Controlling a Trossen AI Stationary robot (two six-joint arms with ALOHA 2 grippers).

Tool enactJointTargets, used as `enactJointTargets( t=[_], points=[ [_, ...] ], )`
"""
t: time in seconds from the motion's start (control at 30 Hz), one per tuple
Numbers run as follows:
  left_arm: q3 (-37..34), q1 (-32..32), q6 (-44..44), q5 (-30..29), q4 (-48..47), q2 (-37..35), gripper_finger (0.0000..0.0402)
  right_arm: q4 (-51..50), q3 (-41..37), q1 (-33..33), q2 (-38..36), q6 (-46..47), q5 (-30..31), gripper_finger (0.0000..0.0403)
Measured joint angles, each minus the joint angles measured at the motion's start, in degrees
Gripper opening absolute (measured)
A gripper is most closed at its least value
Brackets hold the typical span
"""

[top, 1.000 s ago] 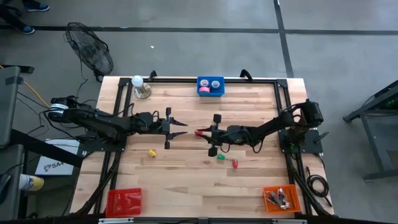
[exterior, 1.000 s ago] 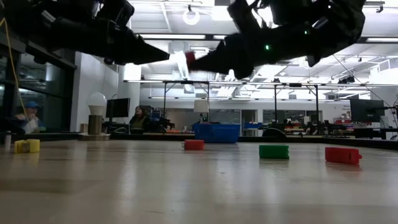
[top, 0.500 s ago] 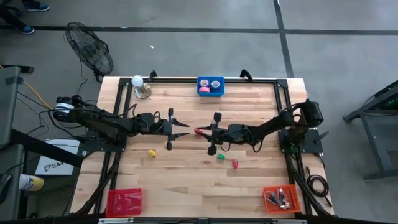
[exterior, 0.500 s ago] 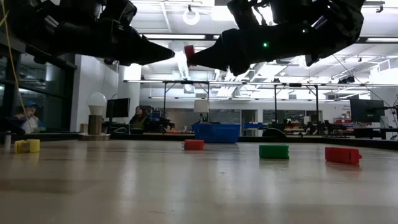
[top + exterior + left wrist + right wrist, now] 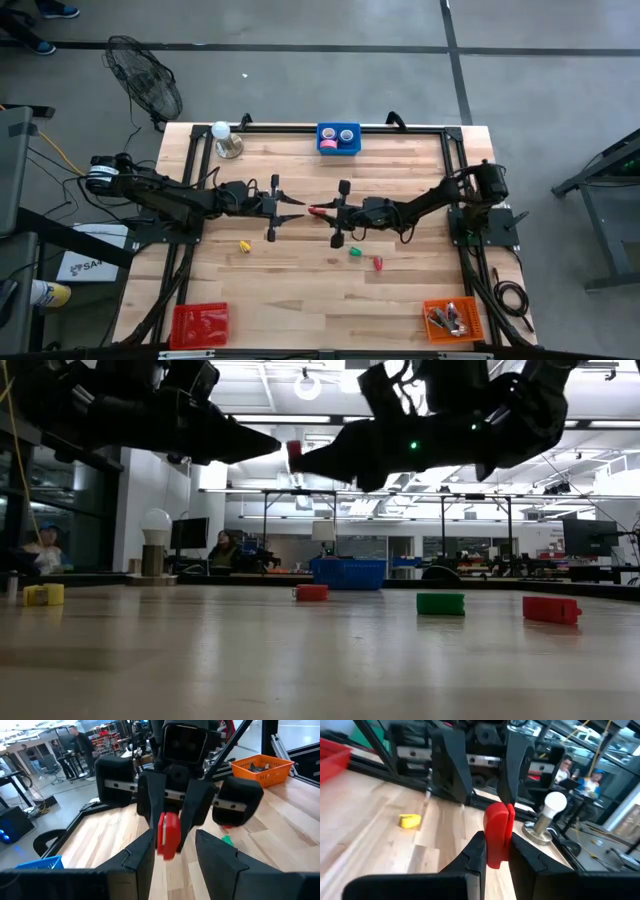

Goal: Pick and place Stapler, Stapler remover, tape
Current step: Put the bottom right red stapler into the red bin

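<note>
Both arms were raised above the table, meeting tip to tip over its middle, below the blue bin in the high view.

The right gripper had its 2 fingers closed tight on a small red object, most likely a staple remover, held upright between the fingertips and projecting past them toward the left gripper. In the left wrist view the same red object sat clamped in the opposing fingers, directly in front of and between the left arm's own fingers. The left gripper's fingers stood apart, with a clear gap between them, and held nothing; the red object lay just beyond their tips, and contact could not be confirmed.

The blue bin at the far edge held 3 tape rolls: 2 pale-centred blue ones and 1 pinkish-red one.

On the table surface, nearer than the blue bin, lay a yellow piece under the left arm, a green piece and a red piece under the right arm. A red tray and an orange tray occupied the near corners. A light bulb on a stand stood left of the blue bin.
</note>
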Motion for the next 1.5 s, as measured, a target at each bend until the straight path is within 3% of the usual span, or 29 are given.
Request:
enactJointTargets(
  t=[0.37,1.5],
  points=[
    [0.00,0.00,0.02,-0.04,-1.07,0.00,0.0138,0.86,4.90,-0.35,4.29,-1.18,-2.33,0.0047],
    [0.00,0.00,0.22,0.03,-0.55,-0.07,0.0138,2.80,4.80,-1.51,4.29,-0.68,-6.09,0.0047]
  ],
)
